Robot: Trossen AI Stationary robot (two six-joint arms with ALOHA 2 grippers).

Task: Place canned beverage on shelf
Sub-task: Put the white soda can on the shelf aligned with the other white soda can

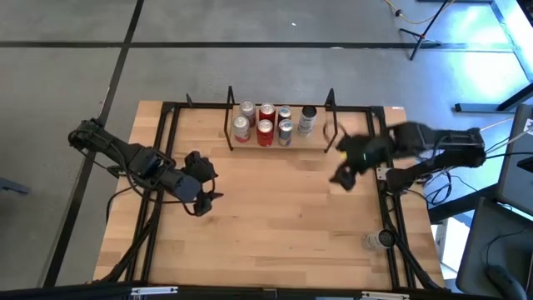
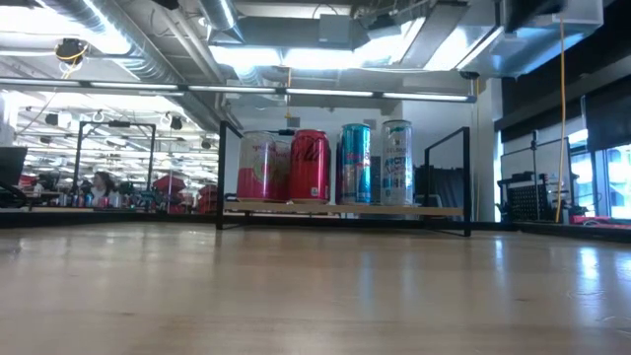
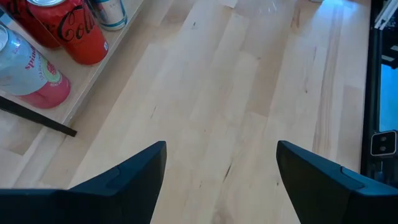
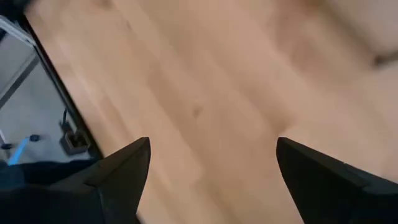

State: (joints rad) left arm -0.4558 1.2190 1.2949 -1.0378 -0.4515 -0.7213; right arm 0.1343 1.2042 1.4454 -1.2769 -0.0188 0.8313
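Right gripper (image 1: 343, 177) hovers off shelf (image 1: 279, 143) right end, fingers spread wide, empty. Seven cans stand on shelf. Stray can (image 1: 379, 240) upright at table's near-right edge. Likely next: reach back, grasp it. Left gripper (image 1: 203, 200) waits wide, mid-left.

The counter (image 1: 275, 217) is pale wood with a smooth, faintly glossy finish. The shelf (image 1: 279, 143), at its 12 o'clock edge, is a light-wood board with thin black metal rods. The cans (image 2: 323, 165) on it are shiny printed metal. Both arms' jaws look matt dark plastic.
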